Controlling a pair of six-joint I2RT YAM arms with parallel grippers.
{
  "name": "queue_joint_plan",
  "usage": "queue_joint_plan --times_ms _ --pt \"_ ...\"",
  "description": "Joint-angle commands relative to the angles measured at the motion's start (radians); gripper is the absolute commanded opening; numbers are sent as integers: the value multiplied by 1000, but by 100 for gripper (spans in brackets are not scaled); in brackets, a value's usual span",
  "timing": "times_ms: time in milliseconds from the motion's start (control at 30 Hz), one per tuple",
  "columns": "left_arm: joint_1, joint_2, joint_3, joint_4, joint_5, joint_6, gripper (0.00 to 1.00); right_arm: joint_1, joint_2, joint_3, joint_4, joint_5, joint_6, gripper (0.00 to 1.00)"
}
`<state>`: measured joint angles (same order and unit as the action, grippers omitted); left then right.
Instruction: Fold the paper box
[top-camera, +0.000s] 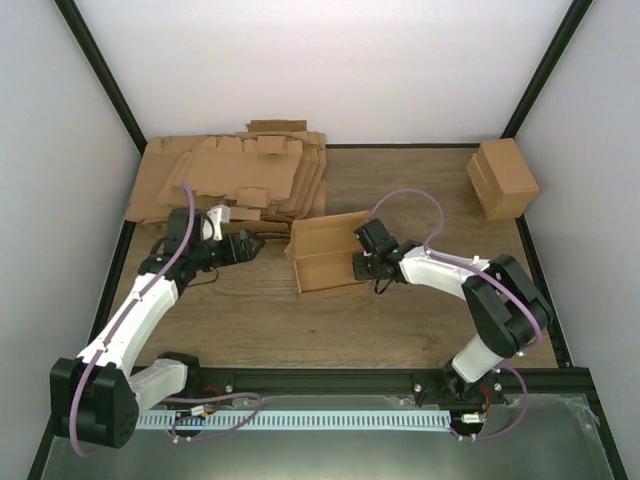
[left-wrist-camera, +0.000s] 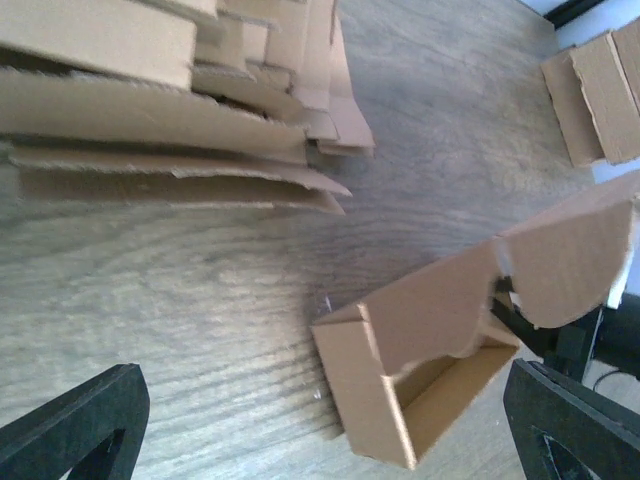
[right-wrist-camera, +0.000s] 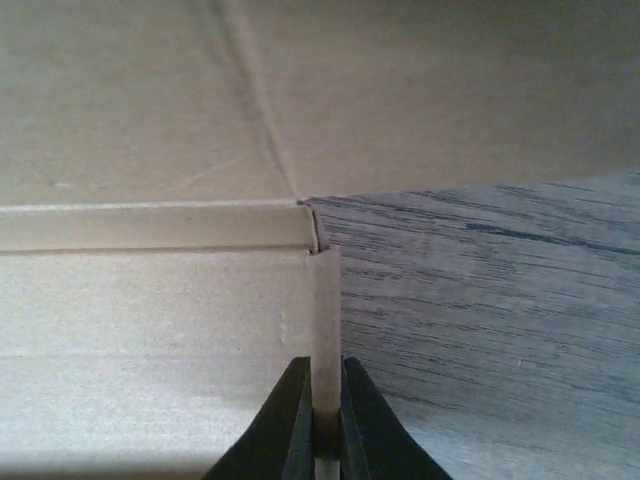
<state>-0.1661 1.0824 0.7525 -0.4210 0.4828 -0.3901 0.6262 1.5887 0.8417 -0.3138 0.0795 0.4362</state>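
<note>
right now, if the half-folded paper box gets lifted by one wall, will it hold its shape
Probably light: the paper box is thin single-sheet cardboard. Likely to flex, since the right gripper pinches only one thin wall edge. Its upright flap looks unfastened, so it may swing.

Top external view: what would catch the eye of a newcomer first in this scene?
First, the half-folded paper box in the middle of the table, its walls standing, with the right gripper shut on the thin wall at its right end. Next, the thick pile of flat cardboard sheets at the far left, with the open, empty left gripper just in front of it. A blocky brown carton sits in the far right corner.
</note>
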Motion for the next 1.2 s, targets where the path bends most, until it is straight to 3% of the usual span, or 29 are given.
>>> queue_joint_plan --times_ms 0,67,267,367,533,867,967,1167 --pt "-85 -27 -56 109 -56 -77 100 14 -21 20 -16 39 15 13" --pt "-143 -25 -68 134 -100 -94 100 14 -41 13 -11 40 7 24" --pt "-224 -9 -61 160 -210 -80 100 13 -182 -49 58 9 -36 42" --pt "-252 -7 -60 174 -233 -74 100 5 -287 -106 150 -93 -129 52" --pt "-299 17 -62 186 -265 -83 100 -60 -417 -177 219 -177 -178 89" --pt "-311 -10 -22 182 -303 -48 100 -261 -540 -178 281 -387 -202 100" --pt "-307 -23 -12 164 -344 -90 100 -266 -538 -174 272 -345 -207 100" --pt "-313 17 -12 213 -185 -56 100 -270 -463 -167 299 -409 -211 100"
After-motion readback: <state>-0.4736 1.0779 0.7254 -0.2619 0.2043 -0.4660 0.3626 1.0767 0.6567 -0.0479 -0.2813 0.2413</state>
